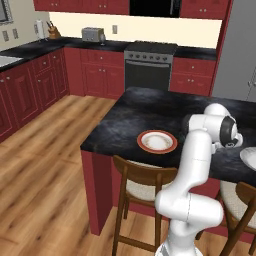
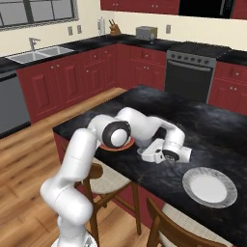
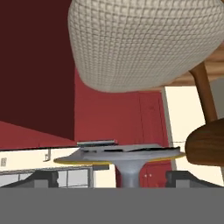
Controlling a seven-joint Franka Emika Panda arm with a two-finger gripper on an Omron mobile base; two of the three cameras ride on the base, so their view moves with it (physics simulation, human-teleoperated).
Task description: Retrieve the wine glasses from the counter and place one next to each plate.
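My gripper (image 3: 114, 177) lies low over the island between the two plates, and in the right base view the gripper (image 2: 144, 154) points left. The hand view is rolled over. In it a wine glass (image 3: 129, 170) shows as a grey stem spreading into a flat round foot. The dark fingertips (image 3: 43, 177) stand wide apart on either side of the stem, open and clear of it. The orange-rimmed plate (image 1: 157, 141) sits left of the hand, half hidden by my arm in the right base view. The white plate (image 2: 209, 187) lies to the right. Another small grey goblet (image 1: 102, 38) stands on the counter (image 1: 30, 50) beside the toaster.
Wooden chairs (image 1: 142, 180) with woven seats are tucked under the island's (image 2: 207, 125) near edge. A toaster (image 2: 144, 33) and knife block (image 2: 115, 28) stand on the back worktop, with an oven (image 1: 149, 67) below and a sink (image 2: 36, 54) at the left.
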